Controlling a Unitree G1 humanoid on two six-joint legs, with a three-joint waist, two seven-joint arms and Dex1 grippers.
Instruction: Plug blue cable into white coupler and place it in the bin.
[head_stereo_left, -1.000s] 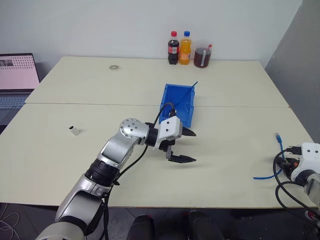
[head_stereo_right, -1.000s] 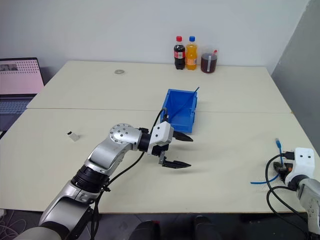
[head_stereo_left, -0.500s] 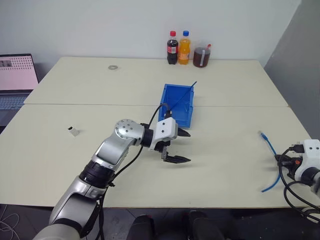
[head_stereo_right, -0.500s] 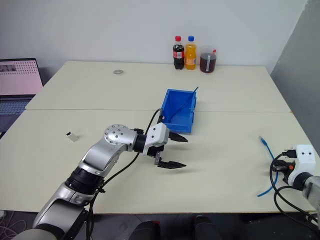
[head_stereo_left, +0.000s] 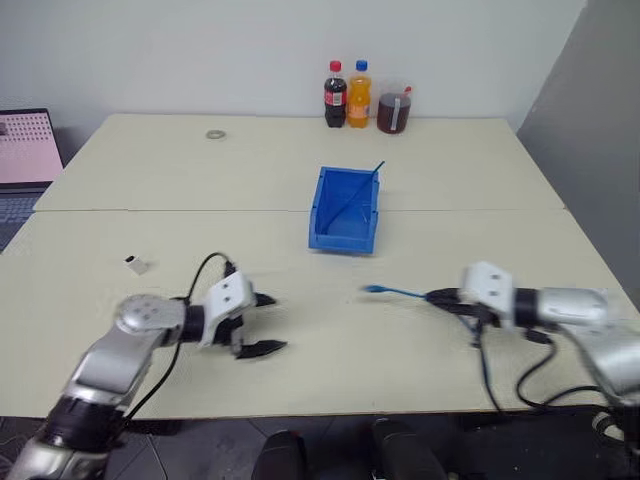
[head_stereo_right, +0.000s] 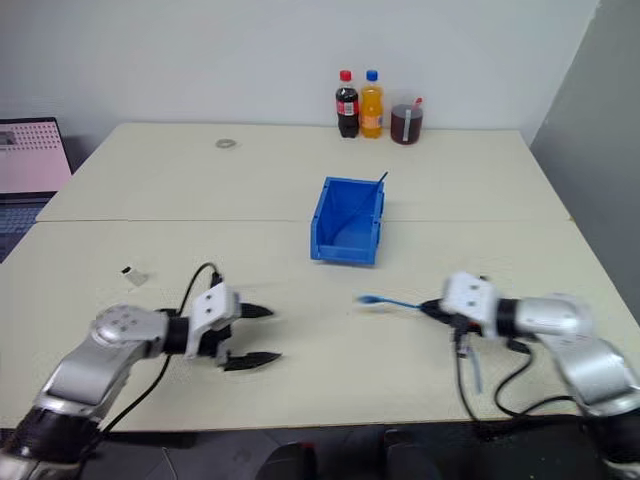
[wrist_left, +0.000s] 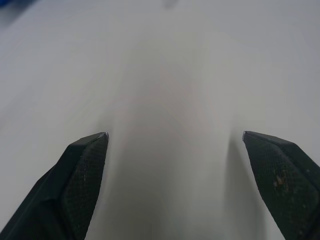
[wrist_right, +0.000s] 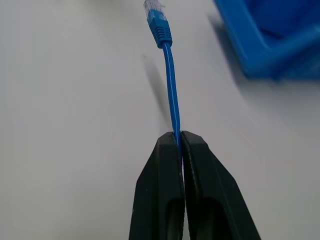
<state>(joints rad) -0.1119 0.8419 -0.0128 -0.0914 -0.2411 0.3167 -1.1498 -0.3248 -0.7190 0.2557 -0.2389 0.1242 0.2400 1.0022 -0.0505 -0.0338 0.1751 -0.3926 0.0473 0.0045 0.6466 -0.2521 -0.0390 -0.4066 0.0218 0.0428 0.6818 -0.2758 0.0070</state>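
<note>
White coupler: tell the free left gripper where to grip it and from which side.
The white coupler lies loose on the table, beyond the open left gripper. Probably best to come from above and pinch its two long flat sides, leaving the socket end clear for the plug of the blue cable; which end that is cannot be made out.

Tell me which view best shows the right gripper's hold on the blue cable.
The right wrist view: the right gripper is shut on the blue cable, plug end sticking out past its fingertips. Both eye views show the cable small, jutting from the gripper above the table.
</note>
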